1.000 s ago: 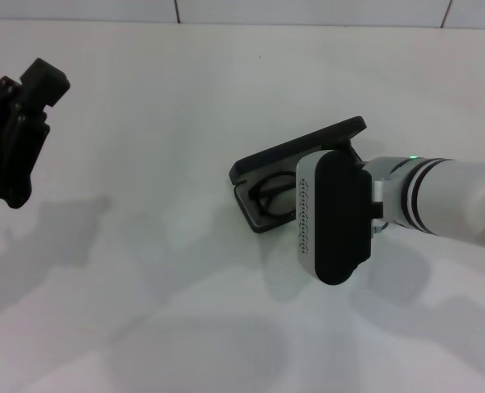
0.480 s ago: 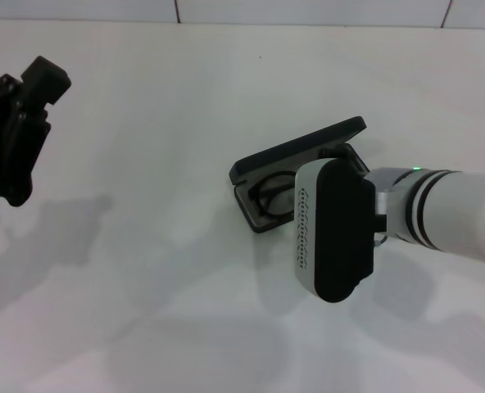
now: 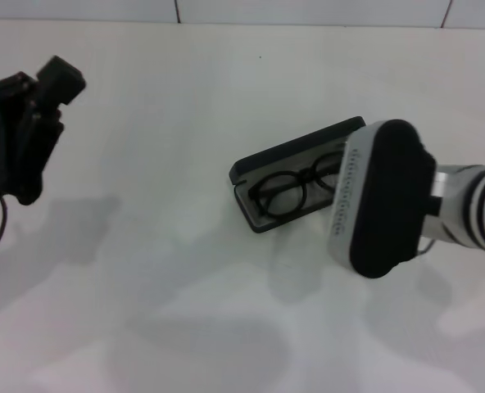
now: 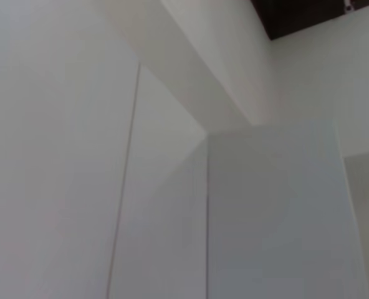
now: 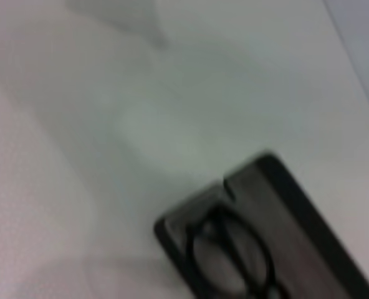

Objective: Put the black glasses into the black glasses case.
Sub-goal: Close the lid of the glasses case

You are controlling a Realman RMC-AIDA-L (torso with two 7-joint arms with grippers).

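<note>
Already, you can see the black glasses (image 3: 296,187) lying inside the open black glasses case (image 3: 263,219) on the desk (image 3: 185,98), lenses up, their long axis running along the case's length. Your right arm's gripper (image 3: 382,201) sits just beside the case's right end, overlapping it from the head view, so it is by far the nearer one; I cannot tell whether it is wide or narrow. The left gripper (image 3: 25,123) hangs well apart at the far left; its opening is also unclear. The raised lid runs along the case's far edge, so any closing push would come from there toward you.
</note>
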